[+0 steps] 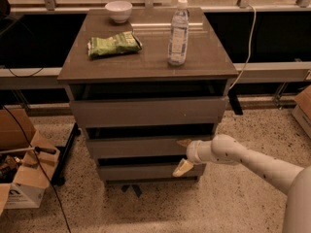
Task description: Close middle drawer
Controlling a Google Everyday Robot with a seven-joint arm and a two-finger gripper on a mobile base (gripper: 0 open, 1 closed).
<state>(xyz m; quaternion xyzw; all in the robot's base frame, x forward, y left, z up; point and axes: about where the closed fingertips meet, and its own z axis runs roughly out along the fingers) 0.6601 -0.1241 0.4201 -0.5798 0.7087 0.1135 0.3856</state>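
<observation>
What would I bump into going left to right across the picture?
Cardboard box → green snack bag → water bottle → white cable. The gripper is lower down, at the right end of the middle drawer.

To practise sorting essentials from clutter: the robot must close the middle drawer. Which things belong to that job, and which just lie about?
Job: middle drawer, slightly open; gripper, open, at its front's right end.
Lying about: white bowl, green snack bag, water bottle on the cabinet top; cardboard box on the floor.
</observation>
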